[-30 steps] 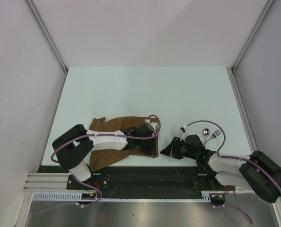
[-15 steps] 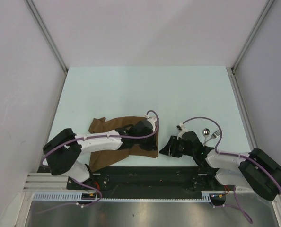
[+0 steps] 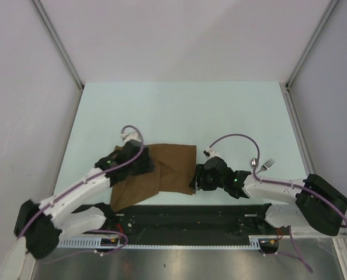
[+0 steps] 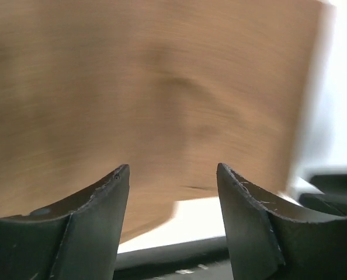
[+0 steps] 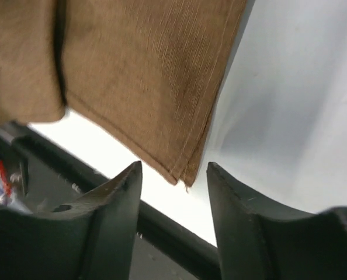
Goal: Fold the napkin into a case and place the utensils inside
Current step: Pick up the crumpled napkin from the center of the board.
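The brown napkin (image 3: 172,169) lies near the table's front edge, its right part a flat folded panel. My left gripper (image 3: 145,165) hovers over the napkin's left part; in the left wrist view the cloth (image 4: 162,87) fills the top and the gripper (image 4: 172,169) is open with nothing between its fingers. My right gripper (image 3: 195,179) is at the napkin's near right corner. In the right wrist view that corner (image 5: 182,175) sits just ahead of the open gripper (image 5: 174,165), not clamped. The utensils, a spoon (image 3: 254,164) and a fork (image 3: 268,164), lie to the right beside the right arm.
A black rail (image 3: 179,213) runs along the table's near edge, just below the napkin. The pale table (image 3: 179,111) stretches back to the white walls. The right forearm (image 3: 267,188) lies just in front of the utensils.
My left gripper has drawn back leftwards across the napkin and opened, leaving the right panel flat. My right gripper has moved left to the napkin's corner and opened wider.
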Motion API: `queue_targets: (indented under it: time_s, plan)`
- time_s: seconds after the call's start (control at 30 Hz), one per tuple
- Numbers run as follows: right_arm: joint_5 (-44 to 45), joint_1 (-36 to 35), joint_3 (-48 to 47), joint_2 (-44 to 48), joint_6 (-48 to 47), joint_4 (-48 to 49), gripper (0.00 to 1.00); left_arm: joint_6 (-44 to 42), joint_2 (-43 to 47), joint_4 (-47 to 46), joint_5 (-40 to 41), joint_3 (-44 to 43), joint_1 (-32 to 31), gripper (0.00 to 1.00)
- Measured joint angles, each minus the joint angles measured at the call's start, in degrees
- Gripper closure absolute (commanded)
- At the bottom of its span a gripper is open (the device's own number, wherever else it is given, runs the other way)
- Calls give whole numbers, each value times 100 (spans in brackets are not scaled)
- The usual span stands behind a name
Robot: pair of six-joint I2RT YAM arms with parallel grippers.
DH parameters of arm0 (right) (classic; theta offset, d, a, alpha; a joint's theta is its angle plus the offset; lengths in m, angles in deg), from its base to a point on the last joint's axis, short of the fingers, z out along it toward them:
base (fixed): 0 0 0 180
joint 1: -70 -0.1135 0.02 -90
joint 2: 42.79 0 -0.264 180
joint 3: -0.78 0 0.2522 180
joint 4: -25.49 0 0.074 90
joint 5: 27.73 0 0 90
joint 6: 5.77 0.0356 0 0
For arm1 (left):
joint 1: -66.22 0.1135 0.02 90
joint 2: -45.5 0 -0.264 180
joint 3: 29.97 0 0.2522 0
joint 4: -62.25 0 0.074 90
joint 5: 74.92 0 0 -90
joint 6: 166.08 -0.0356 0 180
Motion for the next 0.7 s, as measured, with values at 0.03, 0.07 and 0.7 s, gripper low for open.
queue_targets:
  time_s: [0.03,0.07,0.7]
  plan:
    - [201,-57,-168,-55,-9,-210,42,81,361,214,140,195,350,33]
    - [356,-90,-286,-96,-20,-350,41,146,706,407,249,376,704,33]
    - [793,745,-2594,-1790,-1248,-1600,53,433,422,306,544,988,2562,54]
